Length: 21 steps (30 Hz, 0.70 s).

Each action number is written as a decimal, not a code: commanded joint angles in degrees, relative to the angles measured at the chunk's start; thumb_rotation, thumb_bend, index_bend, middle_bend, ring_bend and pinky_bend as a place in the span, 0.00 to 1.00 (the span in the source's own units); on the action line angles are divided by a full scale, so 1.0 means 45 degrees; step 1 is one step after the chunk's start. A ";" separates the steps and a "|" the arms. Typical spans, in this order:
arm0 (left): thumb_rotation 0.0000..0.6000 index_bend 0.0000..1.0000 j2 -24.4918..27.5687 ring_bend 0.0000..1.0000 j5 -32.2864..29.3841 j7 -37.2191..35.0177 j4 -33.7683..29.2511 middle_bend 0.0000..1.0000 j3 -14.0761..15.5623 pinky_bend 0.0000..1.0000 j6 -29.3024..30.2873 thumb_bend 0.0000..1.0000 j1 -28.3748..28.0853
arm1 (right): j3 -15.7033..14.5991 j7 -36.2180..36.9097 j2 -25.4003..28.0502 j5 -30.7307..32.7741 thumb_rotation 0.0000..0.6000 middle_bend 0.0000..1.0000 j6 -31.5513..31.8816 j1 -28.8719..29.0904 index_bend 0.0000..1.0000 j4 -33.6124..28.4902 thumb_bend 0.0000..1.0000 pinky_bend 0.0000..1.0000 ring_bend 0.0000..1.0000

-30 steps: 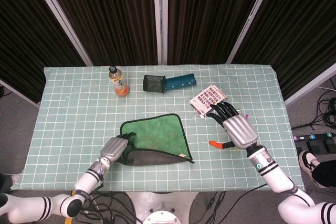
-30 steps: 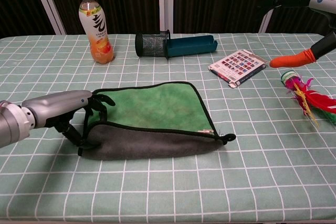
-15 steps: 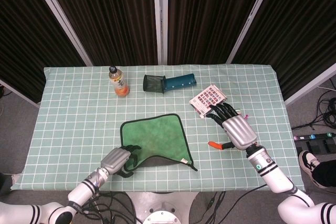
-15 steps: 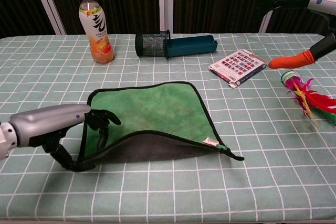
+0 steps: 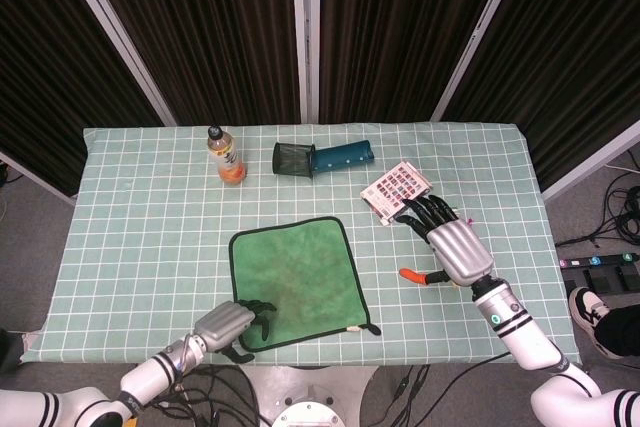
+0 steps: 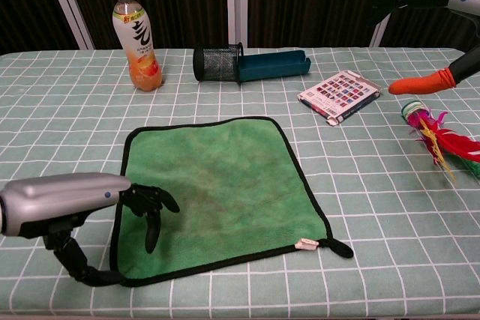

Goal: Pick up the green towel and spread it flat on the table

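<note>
The left hand (image 6: 90,211) is open over the near-left corner of the fuzzy green black-edged towel (image 6: 217,189), lying flat. The right hand (image 5: 447,239) is hovering, fingers spread.

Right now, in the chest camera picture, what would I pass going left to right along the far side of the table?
Orange drink bottle → black mesh cup lying on its side → teal tube → colourful patterned box → feathered shuttlecock.

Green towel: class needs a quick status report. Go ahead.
Left hand at the green towel's near-left corner, not gripping. Right hand open, away. Towel lies flat, nothing on it.
</note>
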 commanded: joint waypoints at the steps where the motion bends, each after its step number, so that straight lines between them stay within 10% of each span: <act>1: 1.00 0.47 0.0563 0.16 0.0219 -0.0669 -0.0096 0.24 -0.0516 0.22 0.1332 0.29 0.0477 | -0.0035 -0.0005 0.0121 0.0079 0.69 0.05 -0.0007 -0.0078 0.20 0.0012 0.11 0.00 0.00; 10: 1.00 0.39 0.1195 0.16 -0.2129 0.0137 0.1898 0.24 -0.2189 0.22 0.4634 0.29 0.2020 | -0.0469 0.0252 0.0828 0.0220 0.84 0.05 0.0763 -0.1071 0.05 0.0373 0.12 0.00 0.00; 21: 1.00 0.38 0.1956 0.16 -0.2410 0.0851 0.2840 0.24 -0.1995 0.22 0.7176 0.28 0.3998 | -0.1228 0.0261 0.0988 -0.0747 0.91 0.00 0.3183 -0.2965 0.00 0.1396 0.13 0.00 0.00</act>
